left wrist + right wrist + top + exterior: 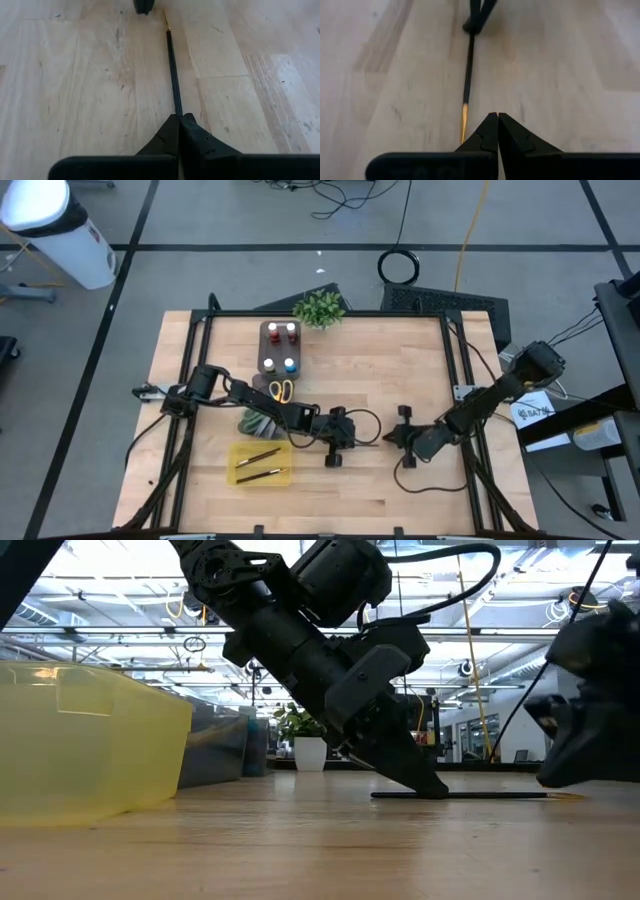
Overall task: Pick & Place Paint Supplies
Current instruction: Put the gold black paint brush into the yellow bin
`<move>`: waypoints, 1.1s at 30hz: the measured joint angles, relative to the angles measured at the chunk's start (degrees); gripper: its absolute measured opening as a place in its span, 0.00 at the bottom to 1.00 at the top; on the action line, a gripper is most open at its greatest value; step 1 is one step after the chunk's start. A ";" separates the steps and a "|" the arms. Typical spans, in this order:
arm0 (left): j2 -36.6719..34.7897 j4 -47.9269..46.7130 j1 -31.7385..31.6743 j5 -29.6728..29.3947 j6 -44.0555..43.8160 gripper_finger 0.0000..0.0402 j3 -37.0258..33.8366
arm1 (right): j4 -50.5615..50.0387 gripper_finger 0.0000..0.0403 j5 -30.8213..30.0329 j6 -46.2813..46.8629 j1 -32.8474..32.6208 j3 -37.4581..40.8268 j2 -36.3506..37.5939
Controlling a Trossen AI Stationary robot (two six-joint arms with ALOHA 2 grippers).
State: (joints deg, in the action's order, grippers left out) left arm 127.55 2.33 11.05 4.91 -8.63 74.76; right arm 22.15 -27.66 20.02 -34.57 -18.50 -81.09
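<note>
Surface: a pale wooden table (400, 360) of butcher-block planks, framed by black rails; the grain and a few dark scuffs show plainly in both wrist views.
Room: a grey floor crossed by dark tape lines, with loose cables and a coiled cable (401, 266) beyond the far edge; a white cylindrical bin (60, 232) stands at the far left corner of the high view. The low view looks into a large hall with ceiling trusses and strip lights.
Plant: a small green plant (319, 308) in a white pot sits at the table's far edge.
Writing: a white sheet (535, 412) by the right arm's base carries dark print, too small to read; no brand is legible anywhere.
Organiser tray: dark grey organiser tray (279, 348), near the far edge, holding paint bottles (280, 332) with red, white and blue caps.
Scissors: yellow-handled scissors (282, 390) lie just in front of the organiser.
Yellow tray: yellow tray (262, 463) near the front left, with two brushes inside.
Loose brush: a thin dark brush (173, 70) lies flat on the wood mid-table, between the two grippers.
Left gripper: left gripper (179, 120) is down at the table, its fingers clenched on one end of the brush.
Right gripper: right gripper (497, 118) is moving low by the brush's golden tip, fingers pressed together and gripping nothing; the tip lies just beside them.
</note>
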 joint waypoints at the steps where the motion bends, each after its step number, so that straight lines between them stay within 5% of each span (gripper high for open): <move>1: 0.00 0.04 0.00 -0.04 0.22 0.01 -0.01 | -1.94 0.00 -0.92 -0.31 -0.24 -1.10 0.42; 6: 0.00 0.13 0.26 -0.55 0.60 0.01 -0.04 | -10.26 0.00 -3.63 4.82 -0.83 -4.00 2.23; 11: 0.00 0.15 0.37 -0.96 0.69 0.00 -0.04 | -7.25 0.00 4.97 17.78 -0.23 -4.19 3.36; 18: -0.17 2.55 1.11 -1.88 3.44 0.00 -0.33 | 2.50 0.06 6.81 9.56 0.93 -4.17 3.05; 33: -5.91 -0.42 3.12 -3.90 7.48 0.00 -0.61 | 2.26 0.17 6.95 9.28 1.29 -4.15 3.11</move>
State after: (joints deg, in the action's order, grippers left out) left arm 121.64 1.91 14.17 1.01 -1.16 74.15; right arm 24.41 -20.71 29.30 -33.28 -22.65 -77.98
